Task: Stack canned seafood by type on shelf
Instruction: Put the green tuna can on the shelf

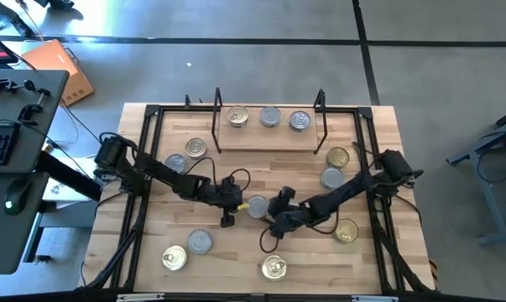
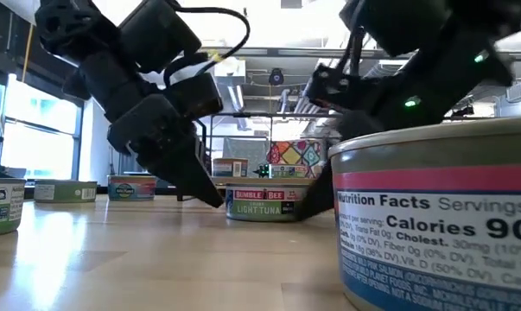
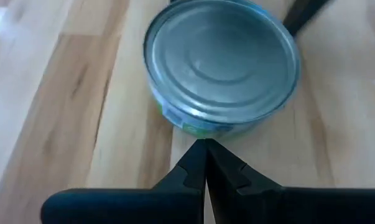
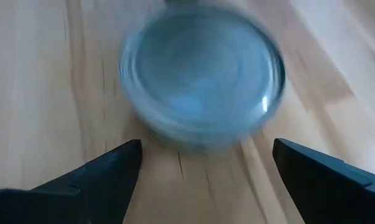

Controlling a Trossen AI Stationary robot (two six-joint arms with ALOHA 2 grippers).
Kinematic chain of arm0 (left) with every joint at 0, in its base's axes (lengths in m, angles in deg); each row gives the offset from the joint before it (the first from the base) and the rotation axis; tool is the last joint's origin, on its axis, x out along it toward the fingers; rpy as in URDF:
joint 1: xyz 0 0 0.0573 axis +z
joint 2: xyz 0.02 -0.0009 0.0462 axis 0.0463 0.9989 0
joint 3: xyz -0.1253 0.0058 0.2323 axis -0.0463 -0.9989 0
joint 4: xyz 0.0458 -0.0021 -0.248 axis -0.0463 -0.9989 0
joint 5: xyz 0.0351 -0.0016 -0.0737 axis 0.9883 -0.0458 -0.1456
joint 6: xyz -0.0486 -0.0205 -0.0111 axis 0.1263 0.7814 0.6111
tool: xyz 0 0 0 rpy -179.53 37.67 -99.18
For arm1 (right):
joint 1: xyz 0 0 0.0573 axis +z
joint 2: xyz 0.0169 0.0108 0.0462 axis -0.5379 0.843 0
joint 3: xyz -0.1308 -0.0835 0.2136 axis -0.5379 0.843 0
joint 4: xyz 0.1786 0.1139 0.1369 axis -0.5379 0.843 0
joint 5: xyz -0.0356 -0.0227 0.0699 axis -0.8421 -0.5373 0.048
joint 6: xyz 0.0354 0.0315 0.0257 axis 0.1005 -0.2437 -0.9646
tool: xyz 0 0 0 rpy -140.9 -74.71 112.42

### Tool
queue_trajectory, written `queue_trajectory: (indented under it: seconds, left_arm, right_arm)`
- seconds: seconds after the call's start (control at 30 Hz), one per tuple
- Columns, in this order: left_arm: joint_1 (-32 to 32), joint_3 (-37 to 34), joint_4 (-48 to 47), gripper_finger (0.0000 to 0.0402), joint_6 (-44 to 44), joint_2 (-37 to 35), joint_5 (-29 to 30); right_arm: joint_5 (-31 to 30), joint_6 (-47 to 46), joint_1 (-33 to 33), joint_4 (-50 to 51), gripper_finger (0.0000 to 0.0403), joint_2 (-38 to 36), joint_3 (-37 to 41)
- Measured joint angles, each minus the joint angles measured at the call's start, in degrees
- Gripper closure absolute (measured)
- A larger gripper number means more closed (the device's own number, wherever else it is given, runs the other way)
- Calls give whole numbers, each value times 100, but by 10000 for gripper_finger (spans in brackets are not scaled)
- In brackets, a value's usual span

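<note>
Right gripper (image 4: 203, 165), fingers spread wide, faces the silver-lidded can (image 4: 203, 78) mid-table; straddle it squarely before closing. Left gripper (image 3: 206, 155), pressed together, braces its other side. Far off stands the shelf (image 1: 269, 138).

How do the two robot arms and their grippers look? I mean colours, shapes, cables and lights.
Both arms are black, built of jointed segments, with black cables looping along them. The left gripper has two flat, pointed black fingers. The right gripper has two broad, wedge-shaped black fingers. In the low view, a small green light glows on one arm.
</note>
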Motion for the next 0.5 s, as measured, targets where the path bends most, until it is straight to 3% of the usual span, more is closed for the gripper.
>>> queue_trajectory:
  seconds: [0.17,0.5]
  left_arm:
    - [38,-6,327,401,-100,196,-24]
    - [168,-4,435,401,-290,224,9]
  right_arm:
    - [-41,325,-75,-719,45,198,24]
    - [-286,400,-136,-752,45,195,28]
